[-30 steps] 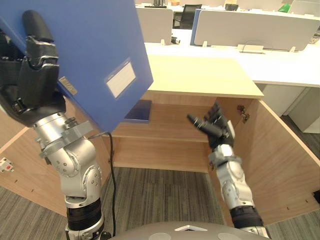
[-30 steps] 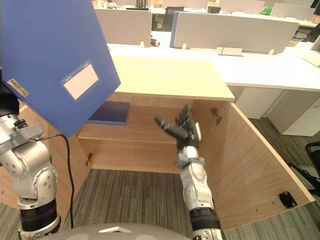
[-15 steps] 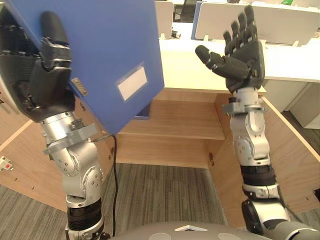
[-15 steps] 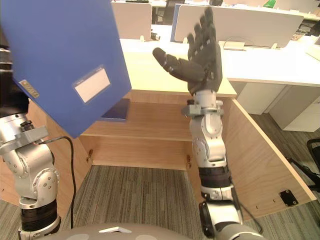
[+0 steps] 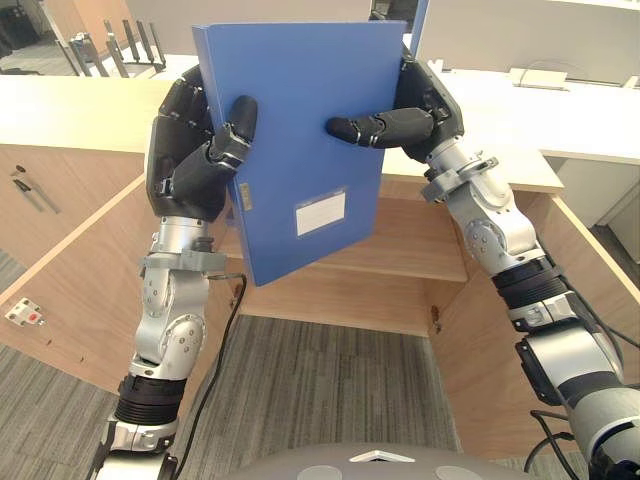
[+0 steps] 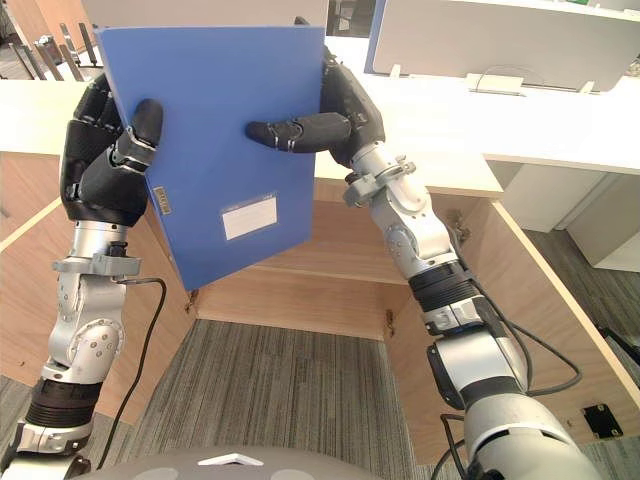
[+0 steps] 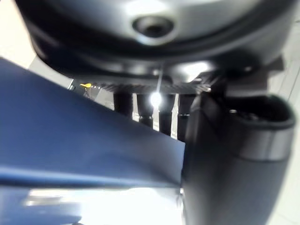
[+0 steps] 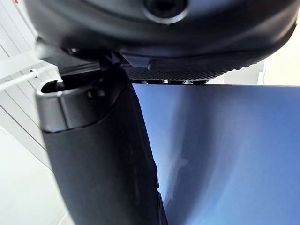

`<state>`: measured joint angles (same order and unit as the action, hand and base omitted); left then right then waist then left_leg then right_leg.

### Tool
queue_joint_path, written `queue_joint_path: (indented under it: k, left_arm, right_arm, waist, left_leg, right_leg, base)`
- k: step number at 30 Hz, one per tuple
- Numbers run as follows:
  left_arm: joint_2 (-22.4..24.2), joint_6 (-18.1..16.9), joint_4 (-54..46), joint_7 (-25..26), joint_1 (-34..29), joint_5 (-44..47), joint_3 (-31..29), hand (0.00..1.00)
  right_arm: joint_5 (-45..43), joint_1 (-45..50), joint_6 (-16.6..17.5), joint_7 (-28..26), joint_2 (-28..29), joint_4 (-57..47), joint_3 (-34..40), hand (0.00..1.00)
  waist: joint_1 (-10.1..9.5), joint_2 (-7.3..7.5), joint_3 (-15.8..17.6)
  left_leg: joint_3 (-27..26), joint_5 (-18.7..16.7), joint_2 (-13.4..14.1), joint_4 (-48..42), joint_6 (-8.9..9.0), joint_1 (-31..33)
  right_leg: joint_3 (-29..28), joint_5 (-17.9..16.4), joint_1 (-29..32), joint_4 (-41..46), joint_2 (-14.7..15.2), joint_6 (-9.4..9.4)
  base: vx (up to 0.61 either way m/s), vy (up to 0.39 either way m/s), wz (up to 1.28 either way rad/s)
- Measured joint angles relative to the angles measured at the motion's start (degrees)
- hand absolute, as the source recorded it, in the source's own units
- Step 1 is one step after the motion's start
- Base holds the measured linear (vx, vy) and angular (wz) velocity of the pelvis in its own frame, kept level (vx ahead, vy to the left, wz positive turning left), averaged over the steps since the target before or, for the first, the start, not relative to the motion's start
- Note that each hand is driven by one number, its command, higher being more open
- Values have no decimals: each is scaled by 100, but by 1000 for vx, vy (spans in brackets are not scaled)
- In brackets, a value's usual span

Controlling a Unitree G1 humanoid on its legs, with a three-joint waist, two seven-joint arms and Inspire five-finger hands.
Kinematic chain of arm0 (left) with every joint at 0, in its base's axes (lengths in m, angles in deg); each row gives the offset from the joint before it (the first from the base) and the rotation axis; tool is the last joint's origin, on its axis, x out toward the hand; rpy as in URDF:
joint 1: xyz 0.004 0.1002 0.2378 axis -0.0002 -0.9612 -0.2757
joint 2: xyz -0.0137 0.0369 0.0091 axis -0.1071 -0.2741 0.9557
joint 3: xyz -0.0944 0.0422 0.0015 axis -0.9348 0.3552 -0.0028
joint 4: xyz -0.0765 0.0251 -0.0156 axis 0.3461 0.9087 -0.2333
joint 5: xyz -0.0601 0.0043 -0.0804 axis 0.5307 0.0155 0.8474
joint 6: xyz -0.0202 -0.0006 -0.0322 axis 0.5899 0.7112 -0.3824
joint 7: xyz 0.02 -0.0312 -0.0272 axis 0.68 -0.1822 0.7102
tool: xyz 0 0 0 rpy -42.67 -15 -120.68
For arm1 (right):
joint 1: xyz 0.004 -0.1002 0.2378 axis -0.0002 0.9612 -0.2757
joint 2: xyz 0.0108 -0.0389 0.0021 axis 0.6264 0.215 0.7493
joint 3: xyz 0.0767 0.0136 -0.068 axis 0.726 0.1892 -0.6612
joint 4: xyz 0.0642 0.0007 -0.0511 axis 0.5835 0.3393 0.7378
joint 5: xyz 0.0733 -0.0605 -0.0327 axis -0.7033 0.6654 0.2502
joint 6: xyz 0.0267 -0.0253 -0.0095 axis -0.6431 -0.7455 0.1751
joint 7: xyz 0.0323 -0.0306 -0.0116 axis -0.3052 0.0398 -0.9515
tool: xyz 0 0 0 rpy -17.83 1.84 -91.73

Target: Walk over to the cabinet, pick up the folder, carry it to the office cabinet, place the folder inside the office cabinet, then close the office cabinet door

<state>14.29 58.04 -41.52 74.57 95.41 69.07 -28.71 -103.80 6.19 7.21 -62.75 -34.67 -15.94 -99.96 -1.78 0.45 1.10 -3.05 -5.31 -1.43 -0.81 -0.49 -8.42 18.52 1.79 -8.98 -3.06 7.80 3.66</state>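
A blue folder [image 5: 300, 130] with a white label [image 5: 320, 212] is held nearly upright in the air before the open office cabinet [image 5: 410, 240]. My left hand [image 5: 190, 160] grips its left edge, thumb on the front cover and fingers behind. My right hand [image 5: 425, 100] pinches the right edge the same way, its thumb [image 5: 375, 128] lying across the cover. The left wrist view shows the blue cover [image 7: 70, 154] against the thumb [image 7: 229, 164]. In the right wrist view the cover [image 8: 225, 154] lies under that hand's thumb [image 8: 103, 159]. The folder hides much of the cabinet's shelf.
The wooden cabinet's two doors stand open, one at the left [image 5: 70, 270] and one at the right [image 5: 590, 270]. Its top [image 5: 520, 170] meets white desks with partitions [image 5: 560, 40] behind. Grey carpet [image 5: 320, 390] lies in front.
My right hand has come in from the raised open pose and closed on the folder's right edge. The left hand swung the folder from the upper left to the centre, more upright.
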Motion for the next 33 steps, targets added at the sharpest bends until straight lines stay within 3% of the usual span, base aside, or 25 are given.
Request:
queue_joint_path:
  k: [6,15,26,27,33]
  left_arm:
    - [-101,-1,478,-408,340,218,17,0]
    - [-9,-12,831,-467,626,306,172,0]
    - [32,130,830,-468,626,251,396,0]
    - [32,147,830,-468,626,249,403,0]
    - [65,214,750,-474,626,246,399,0]
  right_arm:
    - [-305,-420,-45,-260,-1,581,-94,100]
    - [-1162,-466,-156,-366,543,1399,-223,100]
    - [-1371,404,-44,-365,788,1402,-188,100]
    - [-1376,442,-44,-365,803,1401,-188,0]
    - [-1563,857,37,-481,1176,1344,-206,0]
  waist:
    - [-74,3,3]
    - [-281,6,15]
    - [-254,6,17]
    - [-250,6,17]
    - [-191,25,11]
  left_leg:
    - [23,-17,3,-12,13,3]
    - [70,-127,22,-305,81,125]
    - [143,-137,51,-308,98,75]
    - [146,-138,54,-308,98,71]
    - [151,-162,123,-307,134,-16]
  right_leg:
    - [-35,1,1,-7,0,-2]
    - [-152,2,-21,-11,-2,-2]
    - [-157,2,-101,-16,-1,-2]
    - [-157,2,-106,-17,-1,-2]
    - [-201,2,-188,-28,-59,-2]
  base:
    - [-4,-7,-1]
    - [-18,-27,1]
    - [-24,-35,3]
    - [-32,-41,-1]
    - [-40,-56,-3]
